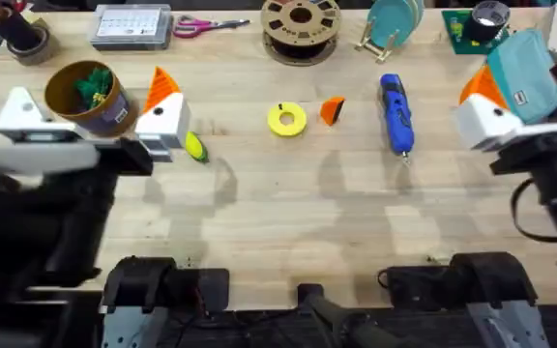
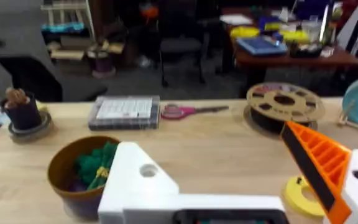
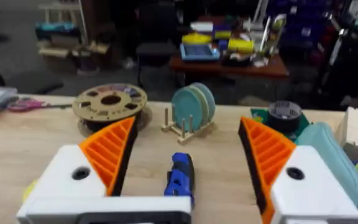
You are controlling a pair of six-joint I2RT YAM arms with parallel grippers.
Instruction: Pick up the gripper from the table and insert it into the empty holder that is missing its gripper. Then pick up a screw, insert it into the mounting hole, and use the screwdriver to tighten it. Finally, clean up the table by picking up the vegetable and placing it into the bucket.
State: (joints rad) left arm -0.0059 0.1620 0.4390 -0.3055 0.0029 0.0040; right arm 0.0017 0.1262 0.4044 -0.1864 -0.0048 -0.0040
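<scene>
Overhead alone: loose gripper (image 1: 332, 109)

Left arm raised from its base at 7 o'clock, large and dark under the overhead camera, wrist level, left gripper (image 1: 90, 121) spread wide at 10 o'clock. One white block bare, the holder (image 2: 140, 177); the other white block bearing an orange wedge (image 2: 319, 165). Right arm up from 5 o'clock, right gripper (image 3: 188, 158) at 2 o'clock, jaws apart, both fingers (image 3: 110, 152) fitted with orange ribbed pads. Nothing held in either.
</scene>
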